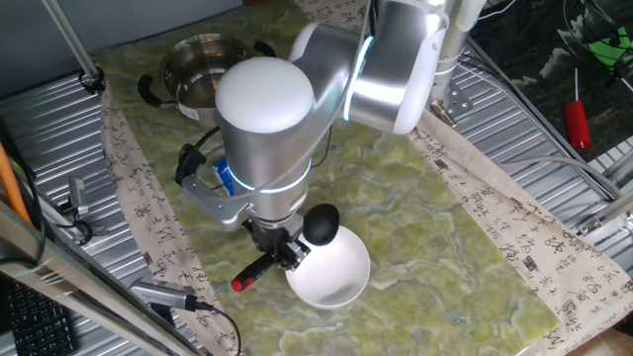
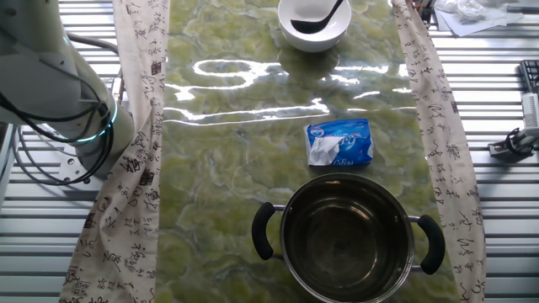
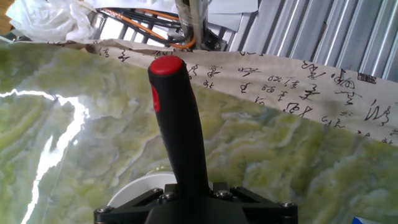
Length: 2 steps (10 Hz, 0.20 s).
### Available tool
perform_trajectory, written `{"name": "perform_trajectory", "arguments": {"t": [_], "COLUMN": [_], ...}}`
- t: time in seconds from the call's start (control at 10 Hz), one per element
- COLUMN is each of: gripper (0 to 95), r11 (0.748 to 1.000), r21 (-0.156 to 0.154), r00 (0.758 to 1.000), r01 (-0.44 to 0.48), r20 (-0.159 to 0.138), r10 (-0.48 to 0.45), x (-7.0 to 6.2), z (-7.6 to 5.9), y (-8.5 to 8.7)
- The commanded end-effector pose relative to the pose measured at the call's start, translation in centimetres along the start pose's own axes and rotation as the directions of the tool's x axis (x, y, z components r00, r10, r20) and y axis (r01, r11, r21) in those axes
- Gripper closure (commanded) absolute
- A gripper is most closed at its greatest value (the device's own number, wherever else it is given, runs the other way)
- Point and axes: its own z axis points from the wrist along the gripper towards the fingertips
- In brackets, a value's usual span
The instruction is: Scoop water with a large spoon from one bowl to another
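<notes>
Clamping the long black handle of the black ladle (image 1: 297, 242), the two-finger gripper (image 1: 284, 249) holds it tilted — round scoop beyond the jaws, above the plain white glossy bowl (image 1: 331, 272). Well apart — the shiny steel pot (image 2: 347, 237) with black side handles.
</notes>
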Motion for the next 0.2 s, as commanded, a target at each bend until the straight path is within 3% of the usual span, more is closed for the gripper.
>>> {"name": "perform_trajectory", "arguments": {"t": [0.1, 0.2], "gripper": [95.0, 95.0], "r11": [1.000, 1.000], "r21": [-0.007, -0.009], "r00": [1.000, 1.000], "r01": [0.006, 0.006], "r20": [0.009, 0.011], "r10": [-0.006, -0.006], "x": [0.08, 0.08], "z": [0.00, 0.00], "y": [-0.03, -0.03]}}
